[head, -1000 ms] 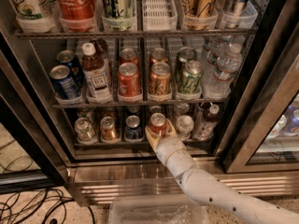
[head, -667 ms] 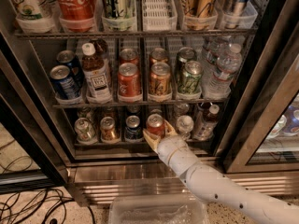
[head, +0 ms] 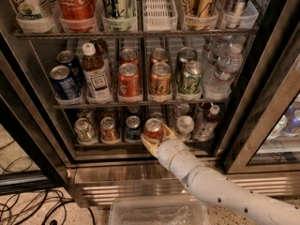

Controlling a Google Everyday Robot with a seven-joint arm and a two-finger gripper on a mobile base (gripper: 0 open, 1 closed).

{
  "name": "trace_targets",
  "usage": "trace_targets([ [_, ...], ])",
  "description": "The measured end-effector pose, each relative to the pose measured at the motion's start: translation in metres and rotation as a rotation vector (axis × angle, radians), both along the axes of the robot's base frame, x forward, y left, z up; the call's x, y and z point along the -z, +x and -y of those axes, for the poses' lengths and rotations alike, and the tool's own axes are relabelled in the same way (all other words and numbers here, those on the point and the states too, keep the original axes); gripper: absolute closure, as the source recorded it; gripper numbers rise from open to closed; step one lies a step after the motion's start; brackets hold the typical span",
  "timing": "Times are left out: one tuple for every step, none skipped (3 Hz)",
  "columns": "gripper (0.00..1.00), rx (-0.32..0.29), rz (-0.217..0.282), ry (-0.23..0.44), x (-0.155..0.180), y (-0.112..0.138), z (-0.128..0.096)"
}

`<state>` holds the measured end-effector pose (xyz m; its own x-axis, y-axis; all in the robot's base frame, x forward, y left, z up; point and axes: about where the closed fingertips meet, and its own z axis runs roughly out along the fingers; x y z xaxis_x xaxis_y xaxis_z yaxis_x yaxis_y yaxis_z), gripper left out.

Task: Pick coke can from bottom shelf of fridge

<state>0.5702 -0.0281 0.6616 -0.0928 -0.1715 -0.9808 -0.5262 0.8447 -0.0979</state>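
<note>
Camera view: my arm (head: 220, 191) comes in from the lower right. My claw (head: 157, 138) is closed around the coke can (head: 153, 127), at the front of the bottom shelf (head: 112, 145) of the fridge (head: 140, 172). Since a second ago, claw and can went together a little to the left, so I judge the grip holds. Higher up, I can read the Coca-Cola script on the tall red can (head: 75, 1).
</note>
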Motion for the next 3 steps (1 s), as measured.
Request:
trace_targets([
  [1.00, -0.070, -0.051, 0.024, 0.002, -0.044, -0.011],
  [1.00, -0.123, -0.096, 0.060, 0.009, -0.077, -0.004],
  [1.00, -0.123, -0.096, 0.060, 0.009, -0.077, -0.004],
])
